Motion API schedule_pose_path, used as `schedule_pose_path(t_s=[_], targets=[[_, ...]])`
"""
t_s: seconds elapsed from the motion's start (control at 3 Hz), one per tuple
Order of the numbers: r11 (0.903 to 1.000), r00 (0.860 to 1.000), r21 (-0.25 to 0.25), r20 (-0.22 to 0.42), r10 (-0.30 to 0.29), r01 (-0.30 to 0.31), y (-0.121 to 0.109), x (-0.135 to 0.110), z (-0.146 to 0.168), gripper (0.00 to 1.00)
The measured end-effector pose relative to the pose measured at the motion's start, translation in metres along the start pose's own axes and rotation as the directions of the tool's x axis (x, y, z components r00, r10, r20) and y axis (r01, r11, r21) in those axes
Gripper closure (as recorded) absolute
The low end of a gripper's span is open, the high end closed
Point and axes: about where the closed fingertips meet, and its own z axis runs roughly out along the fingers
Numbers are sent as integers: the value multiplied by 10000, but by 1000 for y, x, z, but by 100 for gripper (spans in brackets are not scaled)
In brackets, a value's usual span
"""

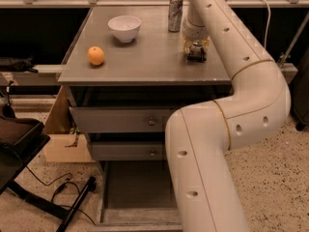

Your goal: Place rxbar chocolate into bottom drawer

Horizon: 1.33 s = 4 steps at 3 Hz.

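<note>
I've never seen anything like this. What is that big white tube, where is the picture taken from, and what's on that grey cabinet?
The white tube is a robot's single arm, bending up from the foreground to the cabinet top. At its end sits the tool, its grasping part, down on the top's right side, near a silver can. Whether it holds anything cannot be seen. There is one picture, from a camera looking down at the cabinet's front. Also on top: a white bowl and an orange. Below, two knobbed drawers are shut; the bottom drawer is pulled out.
</note>
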Motion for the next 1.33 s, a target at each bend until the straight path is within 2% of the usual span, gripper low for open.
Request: schedule_pose_path(t_s=[1.0,1.33], targets=[[10000,10000,7,26,0,0,9,-1,-20,100],[9998,9993,-44,299,-204,205,-33,16,-79,100]])
